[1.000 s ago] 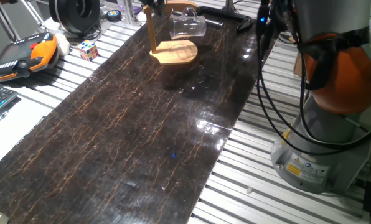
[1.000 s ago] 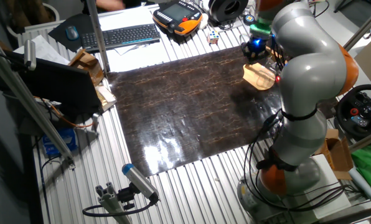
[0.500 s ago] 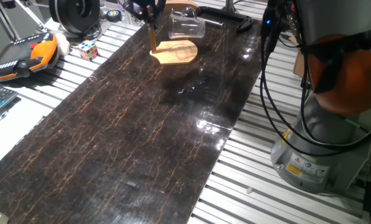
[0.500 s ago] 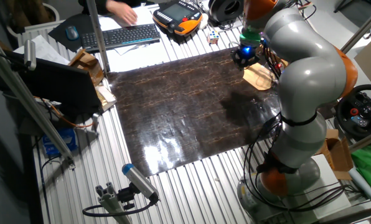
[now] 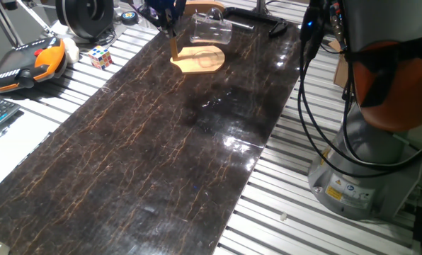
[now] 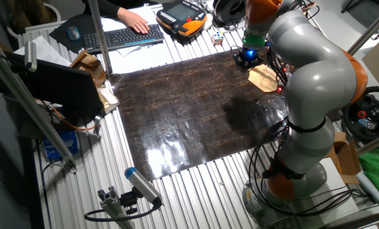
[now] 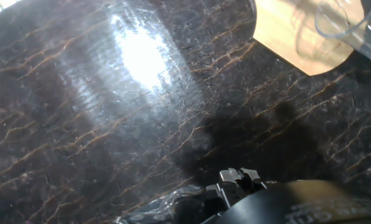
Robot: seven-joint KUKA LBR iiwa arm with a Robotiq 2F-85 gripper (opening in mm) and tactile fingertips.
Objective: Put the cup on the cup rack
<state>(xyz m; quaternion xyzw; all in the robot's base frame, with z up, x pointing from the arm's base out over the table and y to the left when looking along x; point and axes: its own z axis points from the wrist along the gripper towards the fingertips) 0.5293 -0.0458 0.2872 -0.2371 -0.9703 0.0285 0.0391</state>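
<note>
The light wooden cup rack (image 5: 197, 58) stands at the far end of the dark mat, with its post (image 5: 173, 41) upright. The clear cup (image 5: 212, 29) hangs on its side from the rack's top arm, above the oval base. My gripper (image 5: 164, 11) hovers just left of the post, apart from the cup, and holds nothing. Its fingers are a dark blur, so their spacing does not show. In the other fixed view the gripper (image 6: 247, 56) is beside the rack base (image 6: 266, 79). The hand view shows the base (image 7: 297, 38) and the cup (image 7: 352, 23) at top right.
A dark marbled mat (image 5: 161, 142) covers the slatted table. A Rubik's cube (image 5: 100, 57) and an orange teach pendant (image 5: 27, 62) lie at the left edge. A person's hand rests on a keyboard (image 6: 123, 37). My arm's base (image 5: 367, 163) and its cables stand at the right.
My gripper has moved left, away from the rack and the hanging cup. The cup and rack have stayed in place. A hand has come onto the keyboard.
</note>
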